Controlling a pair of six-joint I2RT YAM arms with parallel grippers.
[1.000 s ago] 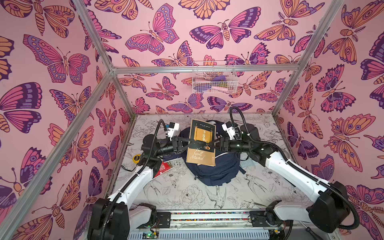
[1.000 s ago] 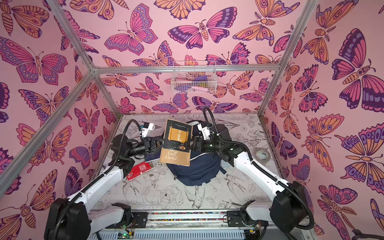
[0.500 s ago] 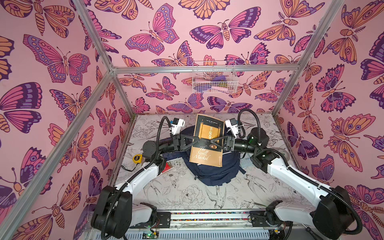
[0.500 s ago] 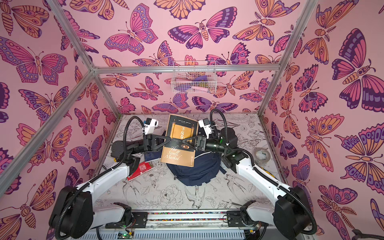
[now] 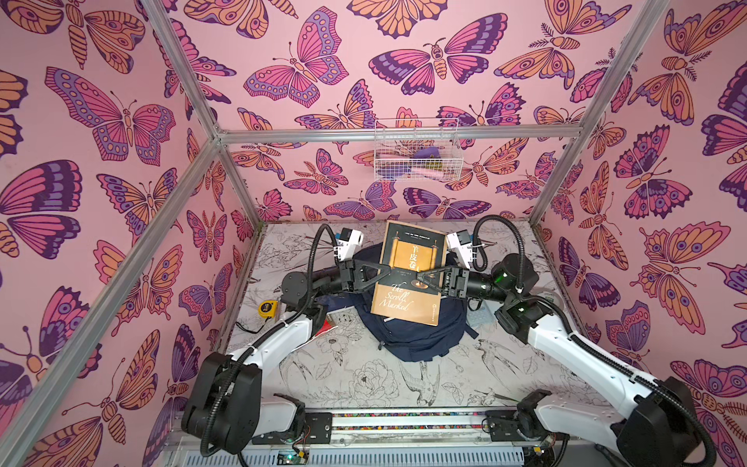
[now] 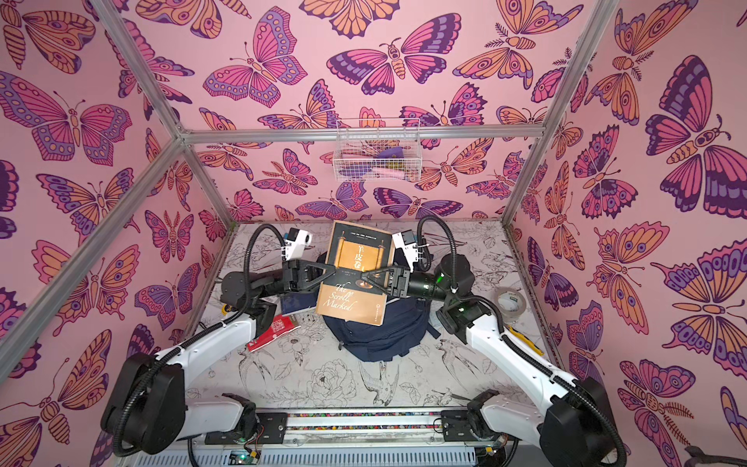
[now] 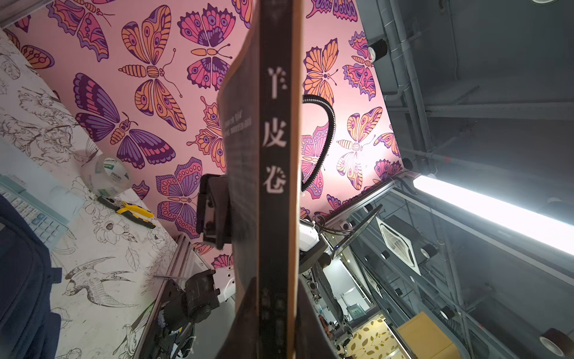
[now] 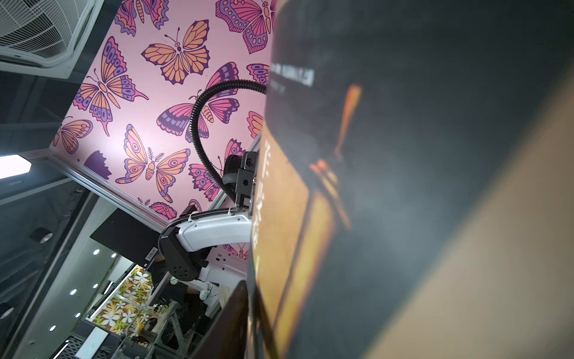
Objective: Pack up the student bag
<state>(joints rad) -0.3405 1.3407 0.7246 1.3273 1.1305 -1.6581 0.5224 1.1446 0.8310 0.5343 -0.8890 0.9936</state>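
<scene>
If let go by the left gripper (image 5: 386,271) before a firm hold from 3 o'clock, apt to send the book (image 5: 408,301) swinging down edge-first onto the bag (image 5: 412,335), short of any opening; judged the main risk. Held aloft, tilted, cover (image 5: 412,258) up; pinched narrow at the spine edge, 9 o'clock side, by the left gripper; confirmed in the left wrist view, spine (image 7: 275,155) dead ahead of the lens. Reaching in from 3 o'clock, right gripper (image 5: 420,277) with one finger laid over the cover; impossible to tell whether clamped or merely straddling the edge. Second risk: opposed pulls from 9 and 3 o'clock bending or creasing the cover; seems slightly bowed in the left wrist view. Third: bag mouth hidden beneath the book in both top views, so no telling whether open; risk of jamming a corner on navy fabric if lowered blind. Bag flat on the table (image 5: 364,376) directly under both grippers, clear of them, spreading past the book toward 6 o'clock; red booklet (image 6: 275,329) at its 9 o'clock, tape roll (image 6: 510,301) at its 3 o'clock.
</scene>
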